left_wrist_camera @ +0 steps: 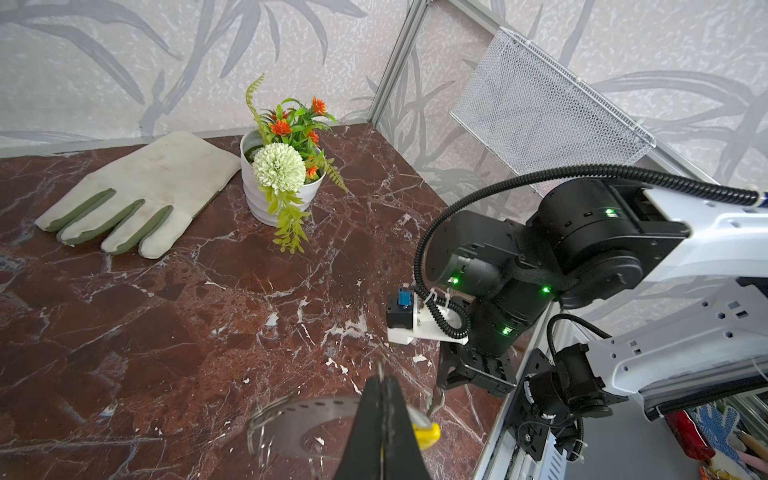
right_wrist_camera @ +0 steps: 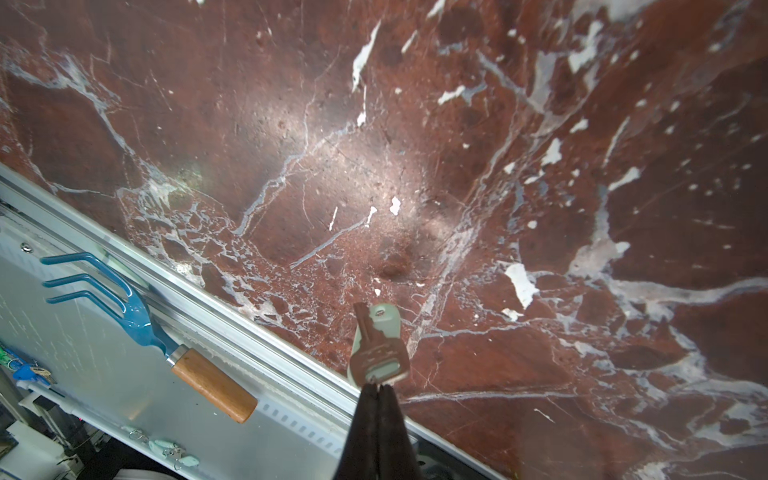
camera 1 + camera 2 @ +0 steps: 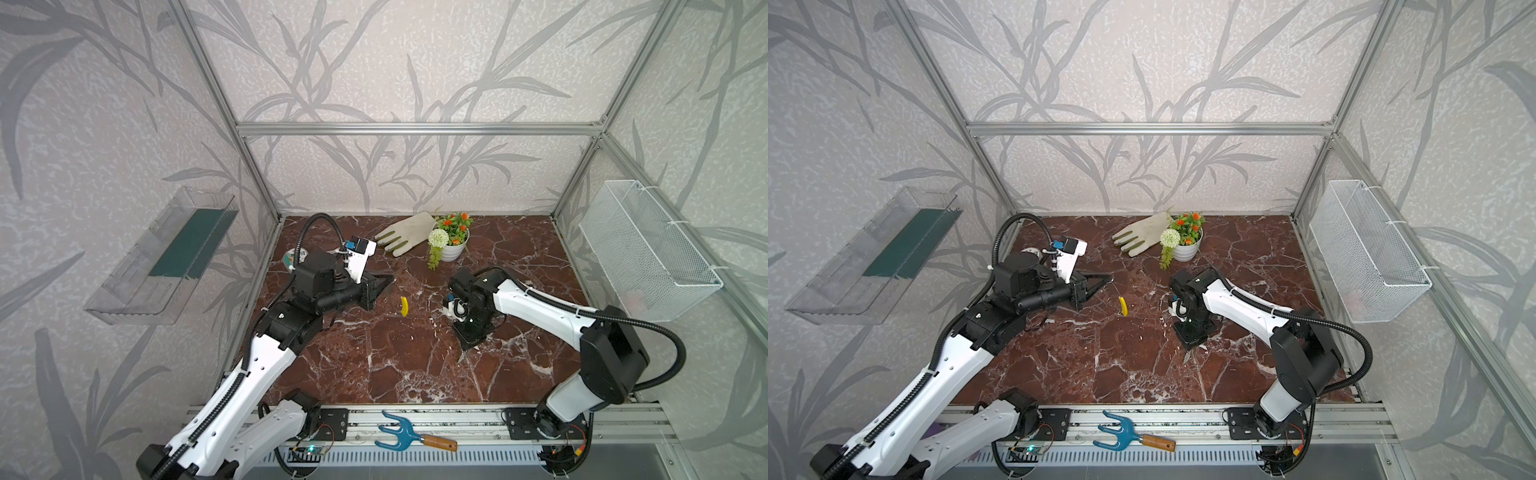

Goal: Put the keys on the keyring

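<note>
- The left fingers (image 1: 374,415) are pressed together on the keyring (image 1: 255,422), well above its yellow sleeve (image 3: 404,306). The hoop seems held off the surface (image 3: 395,365), probably to leave it free to take a key.
- The right fingers (image 2: 365,415) pinch the keys (image 2: 376,351) at the wide head, with blade and white tag pointing outward, apart from the ring and not yet threaded.
- There is open room between the arms. The glove (image 3: 405,237) and flowerpot (image 3: 453,249) sit well back, and the front rail (image 2: 232,311) lies near the right fingers.
</note>
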Robot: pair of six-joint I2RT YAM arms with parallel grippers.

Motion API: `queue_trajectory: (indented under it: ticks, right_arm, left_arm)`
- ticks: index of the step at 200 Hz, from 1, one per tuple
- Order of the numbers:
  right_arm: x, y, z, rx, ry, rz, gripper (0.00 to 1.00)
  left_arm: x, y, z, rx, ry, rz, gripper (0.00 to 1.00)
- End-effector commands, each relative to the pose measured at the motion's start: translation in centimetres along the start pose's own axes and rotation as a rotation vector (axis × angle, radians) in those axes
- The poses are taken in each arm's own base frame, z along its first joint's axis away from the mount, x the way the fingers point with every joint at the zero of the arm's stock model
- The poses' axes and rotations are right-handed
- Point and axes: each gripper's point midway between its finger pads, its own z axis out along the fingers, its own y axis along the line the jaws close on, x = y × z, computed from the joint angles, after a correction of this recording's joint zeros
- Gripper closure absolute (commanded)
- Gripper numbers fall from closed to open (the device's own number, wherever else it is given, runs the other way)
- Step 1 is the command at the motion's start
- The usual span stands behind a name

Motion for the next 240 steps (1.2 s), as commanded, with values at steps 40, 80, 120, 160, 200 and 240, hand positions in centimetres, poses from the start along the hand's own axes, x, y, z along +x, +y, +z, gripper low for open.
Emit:
queue_trajectory:
  ticks: [40, 80, 120, 160, 200, 240]
  right_arm:
    - [-1.3, 0.4, 1.2, -0.011, 0.062, -0.002, 1.0]
    - [-2.8, 0.1, 2.1, 0.006, 0.079, -0.004, 1.0]
    - [-4.2, -0.2, 3.0, 0.015, 0.092, 0.005, 1.0]
    - [-5.2, -0.4, 3.6, 0.016, 0.099, 0.008, 1.0]
    - [-5.8, -0.4, 4.2, 0.007, 0.107, 0.021, 1.0]
    - [-6.0, -0.5, 4.2, 0.005, 0.106, 0.025, 0.98]
  left_arm:
    - [0.1, -0.3, -0.5, 0.005, -0.008, 0.017, 1.0]
    - [0.3, -0.2, -0.6, -0.001, -0.005, 0.014, 1.0]
    - [0.3, -0.2, -0.5, -0.002, -0.003, 0.012, 1.0]
    - [0.3, -0.1, -0.5, -0.005, -0.001, 0.01, 1.0]
    - [0.4, 0.0, -0.3, -0.006, 0.004, 0.006, 1.0]
    - [0.5, 0.1, -0.2, -0.007, 0.007, 0.007, 1.0]
